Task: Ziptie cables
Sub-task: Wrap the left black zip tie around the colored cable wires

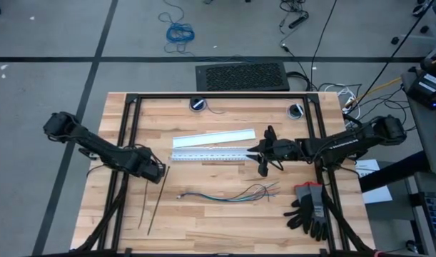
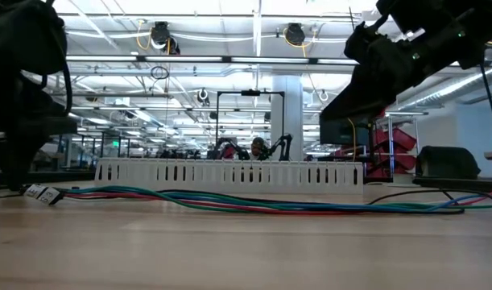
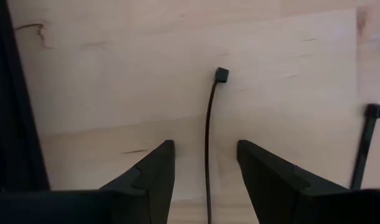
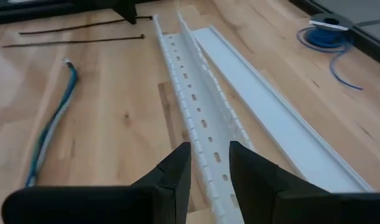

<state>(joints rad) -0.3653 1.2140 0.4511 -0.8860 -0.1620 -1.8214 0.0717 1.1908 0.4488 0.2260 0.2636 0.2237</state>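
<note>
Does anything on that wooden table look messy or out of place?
Mostly tidy. The thin coloured cables lie loose, their ends fanning out unbundled. A pair of black-and-grey work gloves sits crumpled near the table's corner, beside the right arm, apparently unrelated to the work.

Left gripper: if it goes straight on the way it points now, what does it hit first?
Likely a ziptie. The left gripper is open, and the strip runs up between its fingers, square head ahead. Beyond that is bare table. Height above the wood is unclear.

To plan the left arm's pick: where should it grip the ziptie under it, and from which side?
Grip the ziptie mid-strip, from straight above: it lies flat and thin, already lined up between the left gripper's open jaws, head end pointing away.
</note>
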